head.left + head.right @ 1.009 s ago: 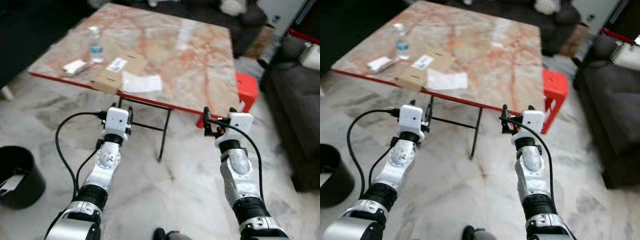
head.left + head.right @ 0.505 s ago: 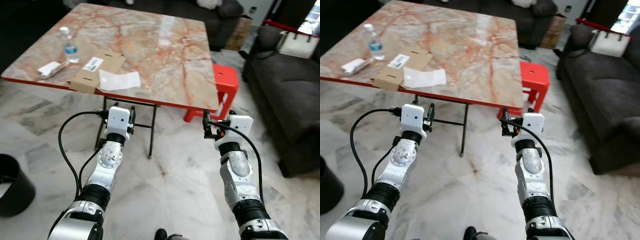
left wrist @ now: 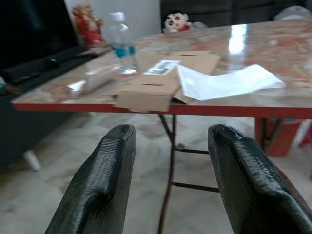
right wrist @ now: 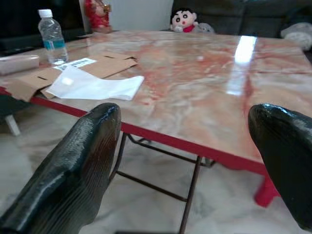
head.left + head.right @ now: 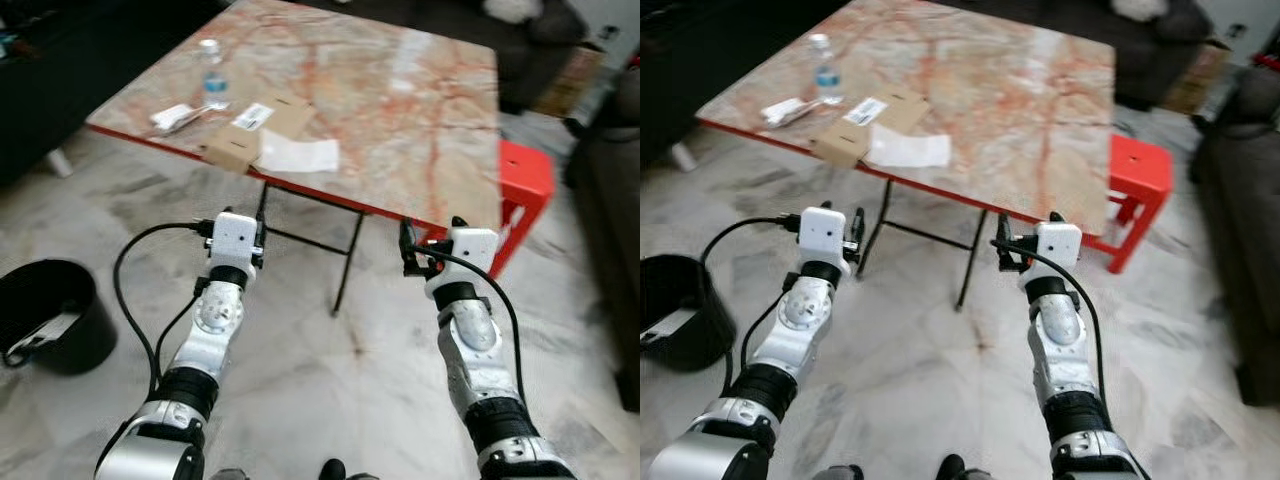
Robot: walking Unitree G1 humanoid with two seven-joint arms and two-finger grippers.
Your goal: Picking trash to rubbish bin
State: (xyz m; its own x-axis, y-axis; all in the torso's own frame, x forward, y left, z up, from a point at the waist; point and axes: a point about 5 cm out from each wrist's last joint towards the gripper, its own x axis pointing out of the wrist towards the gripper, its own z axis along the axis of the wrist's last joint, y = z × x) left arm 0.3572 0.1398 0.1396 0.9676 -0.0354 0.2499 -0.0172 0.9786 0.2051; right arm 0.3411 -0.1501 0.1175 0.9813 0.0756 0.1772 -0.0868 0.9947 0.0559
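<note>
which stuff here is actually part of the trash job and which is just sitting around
Part of the job:
- flattened cardboard box
- white plastic bag
- water bottle
- white wrapper
- black rubbish bin
- left claw and right claw, both open and holding nothing

Just lying about:
- marble table
- red stool
- cartoon doll
- dark sofa

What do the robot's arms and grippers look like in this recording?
Both arms are jointed silver metal with black collars near the elbows. Each wrist carries a white boxy housing, and a black cable loops from it down along the forearm. The left gripper and right gripper each have two long, black, textured fingers.
</note>
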